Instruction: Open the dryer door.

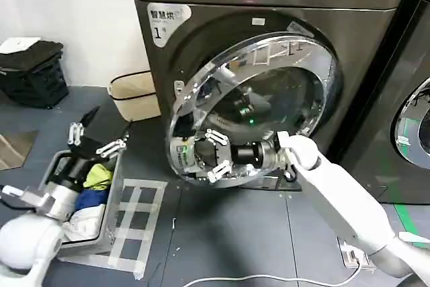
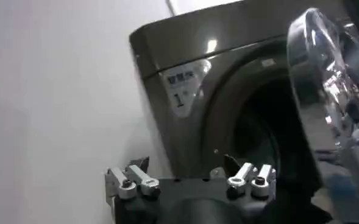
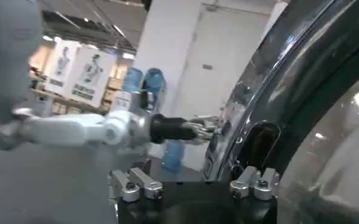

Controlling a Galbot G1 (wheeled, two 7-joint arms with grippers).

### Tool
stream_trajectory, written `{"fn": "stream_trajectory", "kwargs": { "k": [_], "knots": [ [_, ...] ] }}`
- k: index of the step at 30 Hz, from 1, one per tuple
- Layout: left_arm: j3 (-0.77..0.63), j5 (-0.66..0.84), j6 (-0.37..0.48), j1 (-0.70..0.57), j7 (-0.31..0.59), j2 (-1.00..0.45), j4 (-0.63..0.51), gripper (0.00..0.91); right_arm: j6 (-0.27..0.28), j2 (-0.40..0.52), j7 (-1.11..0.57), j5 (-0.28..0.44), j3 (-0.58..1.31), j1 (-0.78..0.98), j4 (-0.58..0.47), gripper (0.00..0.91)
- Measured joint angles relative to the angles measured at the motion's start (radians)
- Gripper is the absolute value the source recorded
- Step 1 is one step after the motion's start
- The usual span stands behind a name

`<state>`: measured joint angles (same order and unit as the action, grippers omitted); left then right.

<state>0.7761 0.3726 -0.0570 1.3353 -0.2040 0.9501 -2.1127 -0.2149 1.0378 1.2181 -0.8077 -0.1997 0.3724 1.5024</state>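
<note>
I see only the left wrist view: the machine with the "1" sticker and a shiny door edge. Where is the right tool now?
Observer: In the head view, the right tool is at the lower left rim of the dryer door, with its fingers spread open.
Operator: What lies below my left tool?
Observer: A grey bin holding clothes. The left tool hangs open above it, apart from the door.

Right claw spread wide, just beside chrome-rimmed dryer door
</note>
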Motion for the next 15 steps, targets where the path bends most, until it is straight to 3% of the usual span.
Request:
{"fn": "stream_trajectory", "kwargs": {
  "k": [15],
  "knots": [
    [-0.136, 0.003, -0.004, -0.133, -0.08, -0.077, 0.099, 0.907, 0.03, -0.057, 0.167, -0.01, 0.061, 0.04, 0.055, 0.907]
  ]
}}
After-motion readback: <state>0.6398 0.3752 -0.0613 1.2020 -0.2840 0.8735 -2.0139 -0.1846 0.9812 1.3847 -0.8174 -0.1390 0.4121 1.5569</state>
